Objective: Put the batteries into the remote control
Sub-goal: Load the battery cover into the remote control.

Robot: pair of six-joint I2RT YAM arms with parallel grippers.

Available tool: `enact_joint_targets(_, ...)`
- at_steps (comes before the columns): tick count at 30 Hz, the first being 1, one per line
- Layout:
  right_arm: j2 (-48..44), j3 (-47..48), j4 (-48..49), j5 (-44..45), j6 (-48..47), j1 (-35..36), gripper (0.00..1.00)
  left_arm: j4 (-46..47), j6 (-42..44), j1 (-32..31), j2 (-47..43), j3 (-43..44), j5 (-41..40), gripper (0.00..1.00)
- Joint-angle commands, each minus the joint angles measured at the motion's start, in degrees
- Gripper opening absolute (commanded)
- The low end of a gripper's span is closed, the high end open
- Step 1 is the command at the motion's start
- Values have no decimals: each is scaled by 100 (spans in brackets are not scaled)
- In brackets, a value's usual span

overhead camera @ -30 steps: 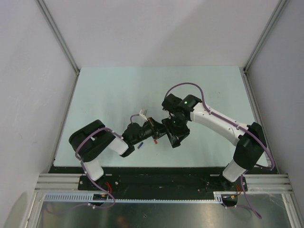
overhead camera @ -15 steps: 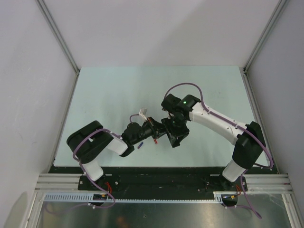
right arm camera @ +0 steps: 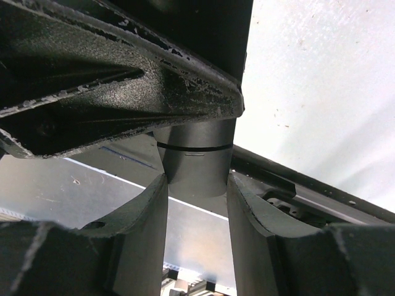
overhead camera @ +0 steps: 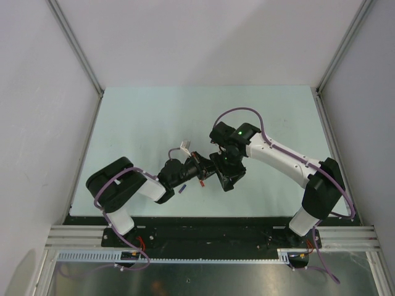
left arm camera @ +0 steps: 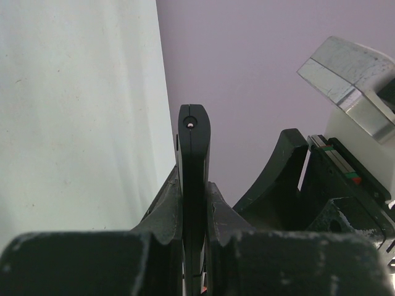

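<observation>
White links [overhead camera: 279, 158], black joints [overhead camera: 323, 192], black right gripper [right arm camera: 197, 198], purple cables [overhead camera: 238, 110], green lights [overhead camera: 239, 131].

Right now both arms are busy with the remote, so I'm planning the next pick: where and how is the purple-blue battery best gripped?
Probably at its middle, from straight above. The purple-blue battery seems to lie flat and slanted on the table; jaws set across its long axis would close on the round sides and leave both ends free.

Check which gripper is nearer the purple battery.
Left. The left gripper sits just beyond the battery, clamping the remote; the right gripper is farther to its right.
</observation>
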Motion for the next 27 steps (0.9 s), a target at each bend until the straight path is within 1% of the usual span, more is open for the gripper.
enact_joint_targets(1,-120,199,173,228,33,-68,30,2441,-192,-85,-301,45,56,0)
enact_joint_targets(12,-156,216,156,254,59,-68,41,2441,-192,-85,-283,19,74,0)
enact_joint_targets(16,-164,234,147,289,68,-68,48,2441,-192,-85,-292,18,56,0)
enact_joint_targets(24,-173,313,86,342,68,-68,53,2441,-192,-85,-274,18,56,0)
enact_joint_targets(27,-191,418,42,386,85,-68,57,2441,-192,-85,-274,18,48,0)
